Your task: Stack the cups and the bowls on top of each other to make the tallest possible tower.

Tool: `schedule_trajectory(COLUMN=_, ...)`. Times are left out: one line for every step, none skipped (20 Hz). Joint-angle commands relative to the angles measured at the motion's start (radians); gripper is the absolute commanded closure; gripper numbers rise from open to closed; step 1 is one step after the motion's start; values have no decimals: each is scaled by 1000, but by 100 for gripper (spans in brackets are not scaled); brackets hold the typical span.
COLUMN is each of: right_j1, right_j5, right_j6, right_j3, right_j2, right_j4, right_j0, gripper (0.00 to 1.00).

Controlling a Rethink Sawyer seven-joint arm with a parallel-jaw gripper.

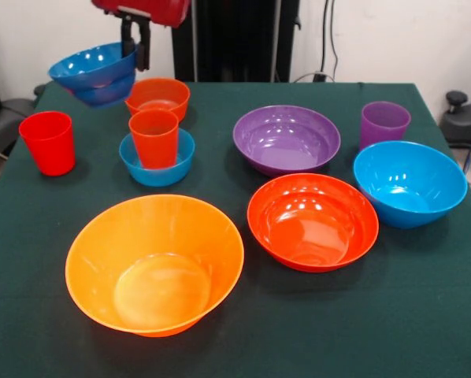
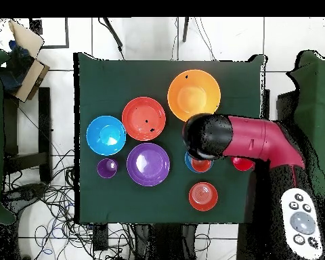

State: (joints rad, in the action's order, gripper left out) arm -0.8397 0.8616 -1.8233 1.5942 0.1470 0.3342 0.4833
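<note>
In the front view, the biggest bowl [image 1: 154,264] sits nearest the camera on the table [image 1: 424,315], with another bowl [image 1: 313,221] to its right. Behind that one lies a bowl [image 1: 287,139], flanked on the right by a cup [image 1: 384,124] and a further bowl [image 1: 409,183]. At left, a cup [image 1: 153,138] stands in a small bowl [image 1: 157,160], another small bowl [image 1: 157,98] behind it. A lone cup [image 1: 48,142] stands farthest left. A bowl [image 1: 93,72] seems held above the table by the gripper [image 1: 136,49].

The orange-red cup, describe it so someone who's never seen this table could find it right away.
Start at the big yellow-orange bowl at the table's front edge in the front view. Directly behind it is a small light blue bowl; the orange-red cup stands upright inside it. The red cup and purple cup stand on bare cloth.
</note>
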Motion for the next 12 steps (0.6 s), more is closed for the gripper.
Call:
schedule_trajectory(right_j1=8, right_j5=-41, right_j6=-221, right_j3=130, right_j2=-45, right_j4=-40, right_j0=-61, gripper=100)
schedule_trajectory(right_j1=8, right_j5=-37, right_j6=-233, right_j3=131, right_j2=-53, right_j4=-41, right_j0=-73, gripper=100)
schedule_trajectory(right_j1=8, right_j5=-33, right_j6=-236, right_j3=132, right_j2=-57, right_j4=-44, right_j0=-79, gripper=100)
schedule_trajectory(right_j1=7, right_j5=-21, right_j6=-243, right_j3=127, right_j2=-65, right_j4=-40, right_j0=-91, gripper=100)
schedule_trajectory(right_j1=6, right_j5=-16, right_j6=-247, right_j3=123, right_j2=-71, right_j4=-38, right_j0=-98, gripper=100)
schedule_trajectory(right_j1=6, right_j5=-5, right_j6=-251, right_j3=115, right_j2=-79, right_j4=-30, right_j0=-109, gripper=100)
schedule_trajectory(right_j1=6, right_j5=-2, right_j6=-251, right_j3=112, right_j2=-81, right_j4=-30, right_j0=-112, gripper=100)
schedule_trajectory(right_j1=6, right_j5=-10, right_j6=-251, right_j3=114, right_j2=-81, right_j4=-30, right_j0=-117, gripper=100)
schedule_trajectory(right_j1=9, right_j5=-19, right_j6=-248, right_j3=115, right_j2=-80, right_j4=-31, right_j0=-119, gripper=100)
schedule_trajectory(right_j1=12, right_j5=-27, right_j6=-244, right_j3=116, right_j2=-80, right_j4=-31, right_j0=-122, gripper=100)
schedule_trajectory(right_j1=14, right_j5=-28, right_j6=-235, right_j3=117, right_j2=-77, right_j4=-37, right_j0=-119, gripper=100)
schedule_trajectory(right_j1=14, right_j5=-34, right_j6=-221, right_j3=119, right_j2=-72, right_j4=-40, right_j0=-115, gripper=100)
